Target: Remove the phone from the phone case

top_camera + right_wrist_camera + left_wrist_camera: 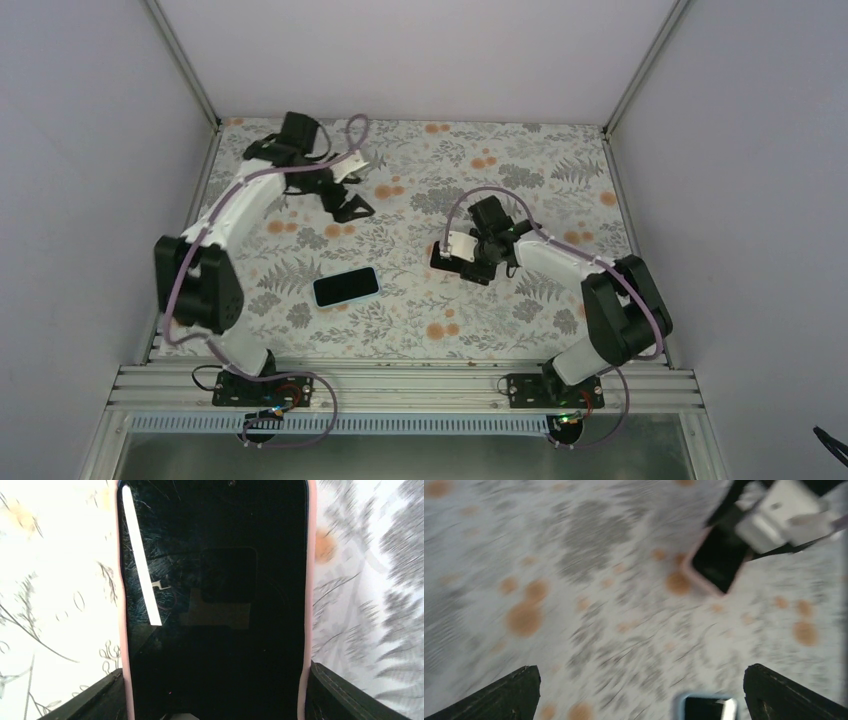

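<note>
A phone in a pink case [215, 580] lies screen up between my right gripper's fingers [345, 695], which press against its two long edges. In the left wrist view the same pink-cased phone [719, 560] sticks out from under the right gripper [774, 515]. In the top view my right gripper [458, 258] sits low over the table at centre right. A second phone in a light blue case [346, 287] lies flat near the middle; its top edge also shows in the left wrist view [706, 707]. My left gripper [356, 190] is open and empty left of centre, above the table [639, 692].
The floral tablecloth [420, 170] covers the table. Grey walls with metal frame posts [185, 70] enclose the back and both sides. A metal rail [400, 385] runs along the near edge by the arm bases.
</note>
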{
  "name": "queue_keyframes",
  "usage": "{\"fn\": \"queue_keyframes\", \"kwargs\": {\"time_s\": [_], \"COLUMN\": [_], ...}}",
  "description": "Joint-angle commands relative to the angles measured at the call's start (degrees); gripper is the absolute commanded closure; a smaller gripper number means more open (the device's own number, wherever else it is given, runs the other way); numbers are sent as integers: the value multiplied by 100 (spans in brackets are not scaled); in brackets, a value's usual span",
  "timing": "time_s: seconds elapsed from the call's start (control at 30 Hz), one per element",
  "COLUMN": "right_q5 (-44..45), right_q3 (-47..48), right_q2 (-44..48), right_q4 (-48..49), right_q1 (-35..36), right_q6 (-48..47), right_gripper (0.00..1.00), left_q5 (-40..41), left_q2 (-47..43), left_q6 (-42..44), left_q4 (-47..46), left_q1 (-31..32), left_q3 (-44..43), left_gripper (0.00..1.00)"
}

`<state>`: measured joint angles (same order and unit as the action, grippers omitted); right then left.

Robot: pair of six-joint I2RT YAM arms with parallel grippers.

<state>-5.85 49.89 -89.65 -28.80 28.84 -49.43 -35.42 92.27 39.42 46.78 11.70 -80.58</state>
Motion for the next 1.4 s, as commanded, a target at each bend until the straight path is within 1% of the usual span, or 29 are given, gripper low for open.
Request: {"fn": "queue_keyframes", "kwargs": {"time_s": [0.0,0.03,0.1,0.17,0.27,0.47,0.7,0.77,0.8,0.83,0.9,0.93,1.0,1.03,1.1,1.17,1.2,1.23,1.27,1.37], "right_q5": [223,296,375,433,593,693,959,1036,1063,1062,1062,1040,975,927,773,523,362,50,-145,-969], "right_q3": [405,472,623,804,1040,1312,1514,1508,1499,1498,1521,1509,1494,1501,1517,1576,1615,1653,1682,1836], "right_q2": [469,485,500,448,315,94,-106,-42,1,41,105,143,215,250,328,440,513,612,712,1070], "right_q4": [422,481,597,625,710,965,1347,1509,1592,1598,1561,1539,1483,1426,1253,877,624,321,43,-882], "right_q1": [397,496,662,810,972,1133,1325,1337,1335,1335,1335,1335,1335,1336,1337,1335,1328,1295,1246,917], "right_q6": [78,113,164,215,265,267,292,283,284,278,246,230,206,214,227,257,277,269,275,312], "right_gripper": [46,47,48,48,48,48,50,50,50,50,50,50,50,50,46,36,29,22,16,10], "left_q5": [-1735,-1786,-1838,-1714,-1805,-1939,-2133,-2139,-2170,-2181,-2197,-2220,-2303,-2374,-2537,-2562,-2534,-2468,-2359,-1863], "left_q2": [1142,1433,1845,2161,2469,2663,2902,2944,2960,2967,3000,3018,3081,3123,3192,3129,3051,2947,2837,2405], "left_q6": [1021,1058,972,693,679,558,529,586,663,716,829,852,857,892,1017,1046,1081,1118,1142,1154], "left_q4": [2266,2440,2451,2202,2173,2139,2310,2390,2447,2512,2645,2699,2784,2878,3083,3095,3099,3096,3097,3081], "left_q1": [536,618,697,762,846,968,1046,1074,1077,1087,1113,1115,1115,1113,1114,1110,1114,1112,1114,1106], "left_q3": [-1209,-1447,-1739,-1863,-1982,-1994,-2260,-2286,-2290,-2303,-2349,-2385,-2497,-2585,-2769,-2836,-2847,-2857,-2873,-2950], "left_gripper": [0,0,0,0,0,0,0,3,7,12,30,41,71,80,83,84,85,88,92,97]}}
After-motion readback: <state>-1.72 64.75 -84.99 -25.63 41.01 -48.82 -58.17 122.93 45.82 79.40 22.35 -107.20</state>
